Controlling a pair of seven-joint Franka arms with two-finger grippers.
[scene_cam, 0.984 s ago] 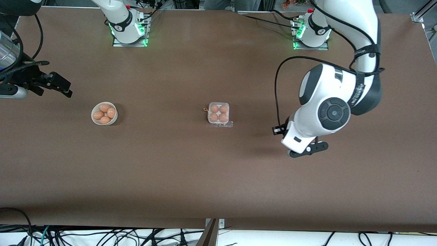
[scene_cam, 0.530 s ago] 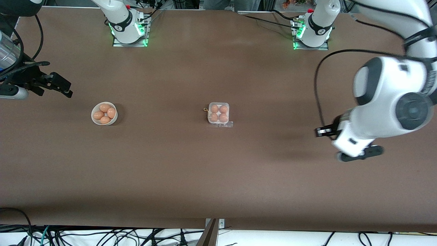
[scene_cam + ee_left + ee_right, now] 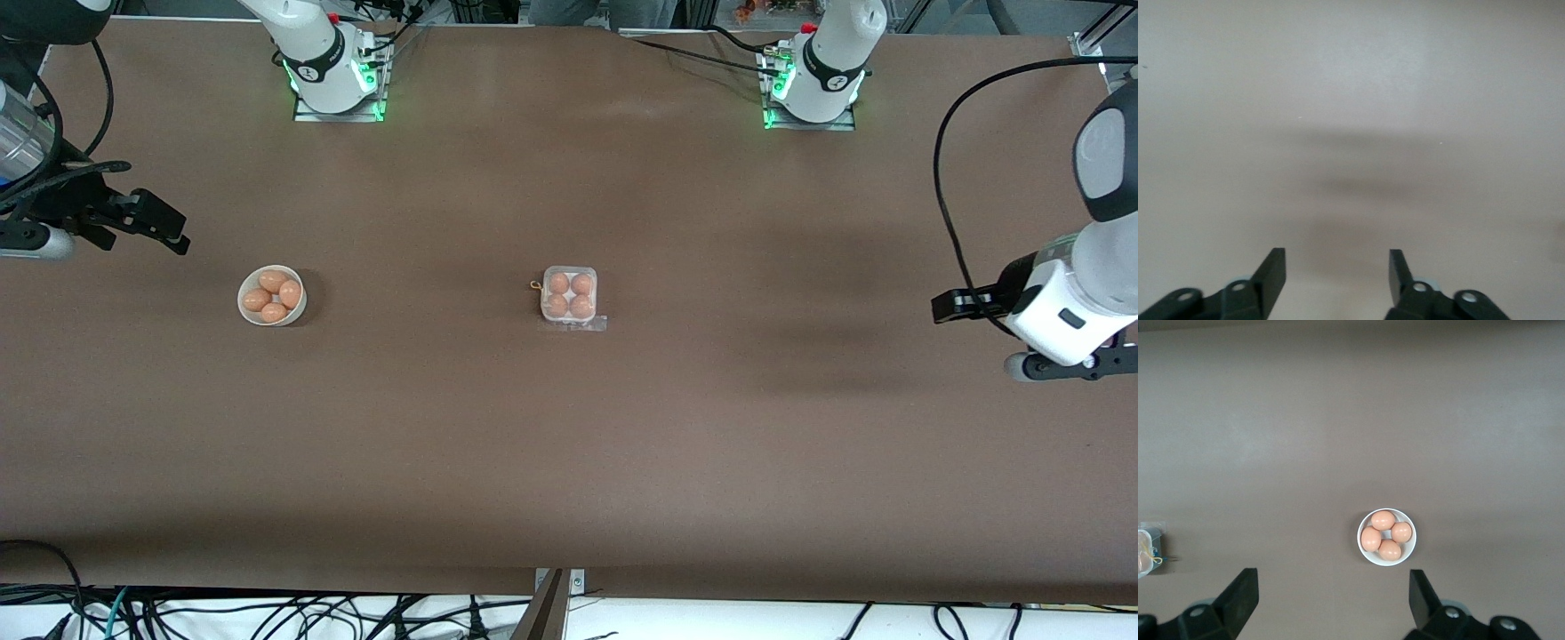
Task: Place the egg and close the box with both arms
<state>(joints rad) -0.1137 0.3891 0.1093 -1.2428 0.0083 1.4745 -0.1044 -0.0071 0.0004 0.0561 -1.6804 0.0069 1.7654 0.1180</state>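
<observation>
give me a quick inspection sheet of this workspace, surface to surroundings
surface: brown table, bare apart from the items below
job's things: box mid-table, four eggs in its cells, clear lid looks shut; no egg in either gripper
clutter: white bowl with four eggs toward the right arm's end
grippers: left gripper open, empty, over bare table at the left arm's end; right gripper open, empty, up above the table at the right arm's end, bowl in its view
cables: black cable looping off the left arm; tangle below the table's near edge
surroundings: two arm bases lit green along the table's edge
</observation>
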